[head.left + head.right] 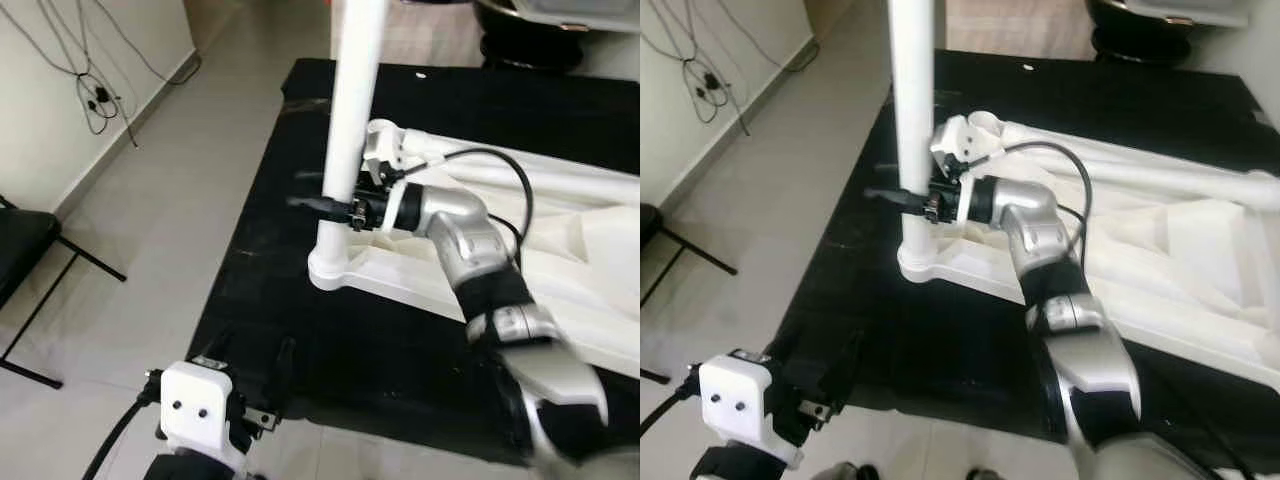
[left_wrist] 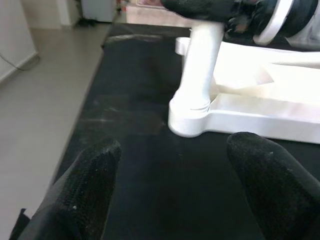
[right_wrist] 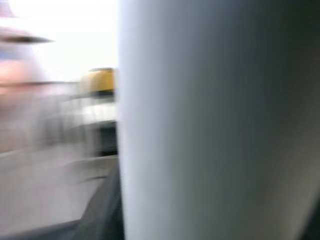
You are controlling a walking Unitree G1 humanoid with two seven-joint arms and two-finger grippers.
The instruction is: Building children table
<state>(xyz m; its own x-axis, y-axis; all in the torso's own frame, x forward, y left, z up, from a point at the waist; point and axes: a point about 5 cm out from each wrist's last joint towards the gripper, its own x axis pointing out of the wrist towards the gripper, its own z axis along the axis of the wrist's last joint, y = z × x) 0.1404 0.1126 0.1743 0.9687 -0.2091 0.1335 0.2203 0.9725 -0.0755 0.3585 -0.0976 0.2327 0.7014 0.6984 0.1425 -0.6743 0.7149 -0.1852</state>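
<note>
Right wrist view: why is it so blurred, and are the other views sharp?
Right wrist view: the white table leg sits very close to the lens, so it and the background are smeared. Eye views: fairly sharp, with the right hand around that leg. Left wrist view: the black mat is clear, its own fingers soft.

Open black mat (image 1: 250,270) is left beside the upright white leg (image 1: 352,110); to its right, passage is blocked by the tabletop (image 1: 560,240).

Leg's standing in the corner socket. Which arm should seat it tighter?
Right. Its end effector already grips the leg just above the socket. The left end effector hovers open, well above the black mat.
</note>
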